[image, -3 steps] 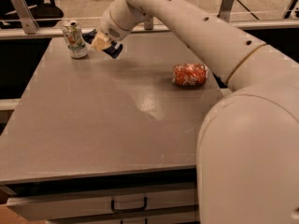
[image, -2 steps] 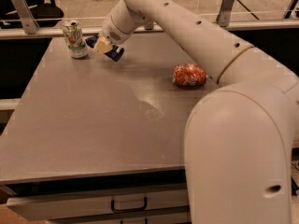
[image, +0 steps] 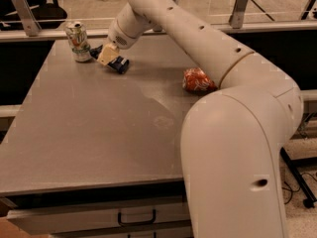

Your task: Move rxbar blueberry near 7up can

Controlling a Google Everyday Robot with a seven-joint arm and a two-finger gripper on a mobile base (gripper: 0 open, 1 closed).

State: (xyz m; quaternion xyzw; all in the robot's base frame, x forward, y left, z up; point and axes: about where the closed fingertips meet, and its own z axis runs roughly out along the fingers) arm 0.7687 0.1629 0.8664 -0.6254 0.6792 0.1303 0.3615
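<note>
The 7up can (image: 78, 41), silver-white with green and red markings, stands upright at the table's far left corner. The rxbar blueberry (image: 120, 65), a dark navy wrapper, is just to the right of the can, at or just above the table top. My gripper (image: 109, 55) reaches in from the upper right and is opening at the bar's middle. Its pale fingers (image: 107, 53) cover part of the wrapper. The bar's dark ends stick out on both sides, and the left end lies close to the can.
An orange-red can (image: 197, 81) lies on its side at the table's right, partly behind my arm. The grey table (image: 99, 133) has drawers under its front edge. A rail with metal posts (image: 22, 13) runs behind the table.
My gripper has come down a little toward the table with the bar in it, staying just right of the 7up can. The cans have not moved.
</note>
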